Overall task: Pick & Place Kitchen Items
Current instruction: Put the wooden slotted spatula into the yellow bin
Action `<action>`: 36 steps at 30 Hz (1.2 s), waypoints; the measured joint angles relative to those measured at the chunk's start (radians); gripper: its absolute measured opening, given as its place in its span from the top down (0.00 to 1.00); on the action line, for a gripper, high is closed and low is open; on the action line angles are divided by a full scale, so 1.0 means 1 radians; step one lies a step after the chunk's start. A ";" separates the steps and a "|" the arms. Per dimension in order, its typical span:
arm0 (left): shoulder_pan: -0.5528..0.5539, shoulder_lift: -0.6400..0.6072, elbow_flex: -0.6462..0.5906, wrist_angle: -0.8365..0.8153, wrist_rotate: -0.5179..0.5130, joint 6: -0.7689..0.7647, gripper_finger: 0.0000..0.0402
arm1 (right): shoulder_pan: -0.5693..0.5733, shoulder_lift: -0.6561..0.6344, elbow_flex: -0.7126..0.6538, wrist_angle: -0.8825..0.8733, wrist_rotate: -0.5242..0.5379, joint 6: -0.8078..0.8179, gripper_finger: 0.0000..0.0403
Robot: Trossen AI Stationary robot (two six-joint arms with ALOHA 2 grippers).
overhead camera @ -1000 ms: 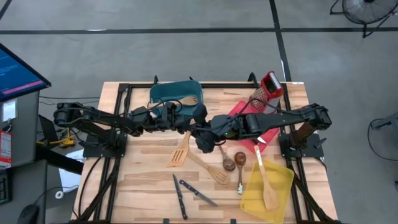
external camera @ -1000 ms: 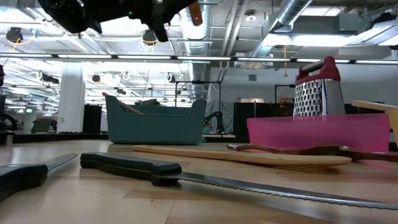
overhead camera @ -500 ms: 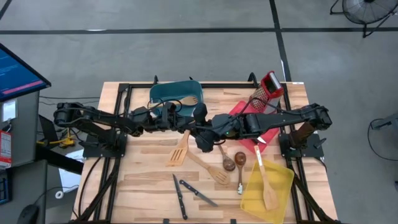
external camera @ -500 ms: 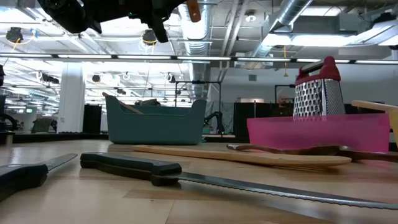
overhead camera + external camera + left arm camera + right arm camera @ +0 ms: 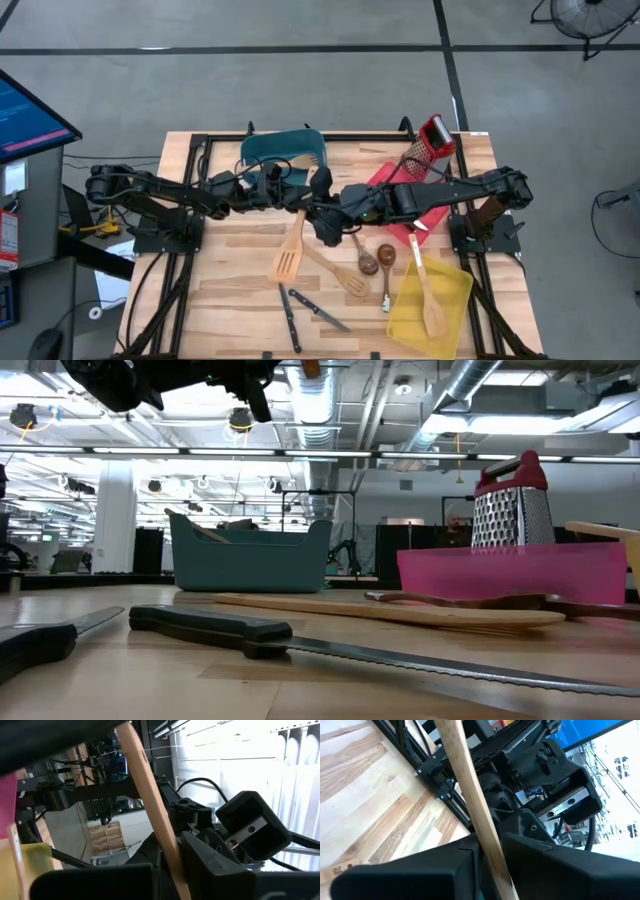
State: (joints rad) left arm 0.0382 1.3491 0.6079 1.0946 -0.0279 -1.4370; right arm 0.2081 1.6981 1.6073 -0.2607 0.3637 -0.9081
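A pale wooden slotted turner [image 5: 290,252] hangs above the middle of the table, its head toward the near edge. My left gripper [image 5: 301,200] reaches in from the left and my right gripper [image 5: 320,217] from the right. Both are shut on the far part of its handle. In the low view only the handle's end [image 5: 312,368] shows, high up beside the dark arms. On the table lie another wooden turner [image 5: 340,275], two brown-bowled spoons [image 5: 366,260] and two black-handled knives [image 5: 300,315]. My left gripper has the turner's handle [image 5: 167,855] pinched between its two fingers, coming level from the table's left and lying across the handle. The turner is lifted clear of the table. My right gripper has the same handle [image 5: 487,847] between its two fingers, reaching in from the table's right and lying across it. It sits close beside my left gripper.
A teal bin [image 5: 270,152] with a wooden utensil stands at the far middle. To its right is a red bin [image 5: 385,178] with a steel grater [image 5: 434,140]. A yellow bin [image 5: 455,300] holding a wooden spatula sits near right. Bare wood lies near left.
The turner has turned in the air. Its head has swung from a slant toward the table's left to pointing nearly straight at the near edge, and the handle's far end has risen a little. Both arms have stayed about where they were.
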 joint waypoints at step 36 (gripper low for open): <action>0.002 0.002 0.000 0.012 -0.002 0.061 0.95 | -0.001 0.001 0.000 0.010 0.056 0.004 0.42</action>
State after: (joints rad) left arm 0.0406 1.3510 0.6075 1.1063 -0.0303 -1.3765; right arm 0.2070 1.6989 1.6070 -0.2505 0.4202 -0.9039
